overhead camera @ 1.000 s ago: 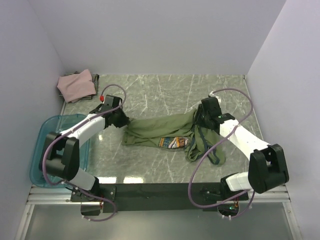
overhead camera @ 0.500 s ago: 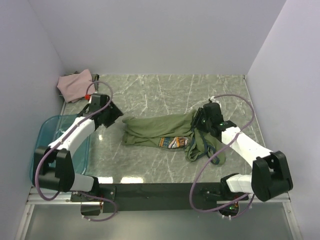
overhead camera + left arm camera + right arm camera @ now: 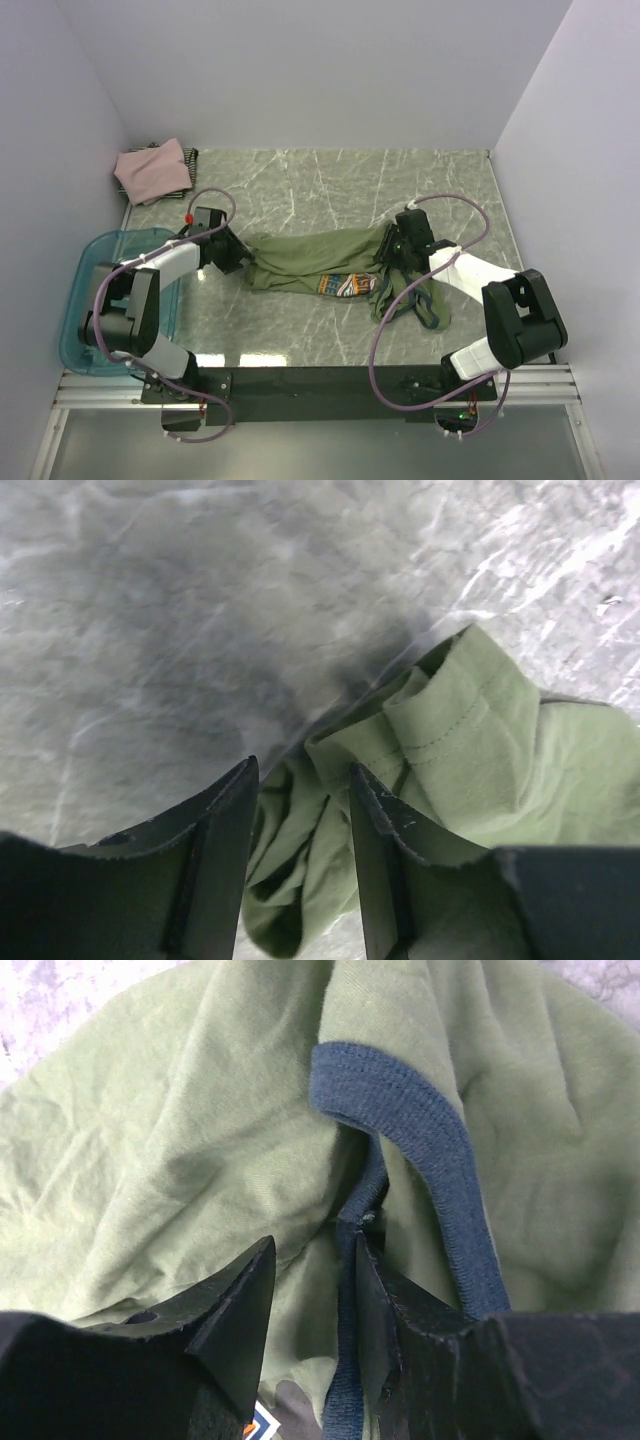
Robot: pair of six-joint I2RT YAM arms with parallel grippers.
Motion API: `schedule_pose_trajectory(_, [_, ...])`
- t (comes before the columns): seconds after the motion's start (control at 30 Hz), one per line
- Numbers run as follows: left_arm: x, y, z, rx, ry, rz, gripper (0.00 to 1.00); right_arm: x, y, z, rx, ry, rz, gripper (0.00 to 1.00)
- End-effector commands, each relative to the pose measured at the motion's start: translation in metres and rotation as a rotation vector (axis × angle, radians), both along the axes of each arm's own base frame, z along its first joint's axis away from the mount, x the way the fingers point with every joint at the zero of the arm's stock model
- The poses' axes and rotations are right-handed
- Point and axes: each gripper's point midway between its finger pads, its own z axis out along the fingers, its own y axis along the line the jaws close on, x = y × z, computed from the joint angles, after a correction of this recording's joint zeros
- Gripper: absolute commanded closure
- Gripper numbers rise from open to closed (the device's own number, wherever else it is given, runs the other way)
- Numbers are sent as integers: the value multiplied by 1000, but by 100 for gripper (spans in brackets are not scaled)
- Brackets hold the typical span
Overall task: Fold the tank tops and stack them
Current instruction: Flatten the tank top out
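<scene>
Well, the olive-green tank top (image 3: pixel 320 262) lies crumpled mid-counter (image 3: pixel 330 185). The left gripper (image 3: pixel 300 780) stands apart astride its hem (image 3: pixel 440 720), the right gripper (image 3: pixel 312 1255) apart around the navy trim (image 3: pixel 400 1090). It looks like spreading before folding; next, both should pinch and pull the top flat.

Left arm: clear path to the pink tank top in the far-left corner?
Probably yes. Only bare table lies between the left gripper and the pink tank top; the olive-green top sits on its other side.
</scene>
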Motion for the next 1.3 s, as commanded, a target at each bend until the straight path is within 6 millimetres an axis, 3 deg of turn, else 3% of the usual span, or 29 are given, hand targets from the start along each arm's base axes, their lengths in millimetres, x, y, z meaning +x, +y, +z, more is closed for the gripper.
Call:
schedule_pose_trajectory(0.0, [22,-13,19,-62,-92,-7,53,15,9,19,30,-73,8,55])
schedule_pose_trajectory(0.17, [24,-16,14,-73,-74,-10,54,15,10,17,34,-70,12,56])
schedule_pose_trajectory(0.43, [26,-22,9,-82,-65,-5,73,15,11,21,40,-80,16,57])
schedule_pose_trajectory(0.53, [28,-21,16,-78,-78,6,87,14,10,24,37,-85,16,60])
schedule_pose_trajectory(0.57, [29,-20,18,-75,-80,10,99,12,9,23,35,-82,15,61])
schedule_pose_trajectory(0.8, [21,1,42,13,-103,74,99,8,7,35,36,-108,15,64])
schedule_pose_trajectory(0.83, [20,3,52,14,-130,78,99,7,7,41,42,-122,19,64])
schedule_pose_trajectory(1.03, [11,24,86,85,-206,140,99,-5,11,60,57,-163,53,48])
schedule_pose_trajectory(1.27, [0,37,109,123,-237,181,99,-9,12,44,35,-128,58,43])
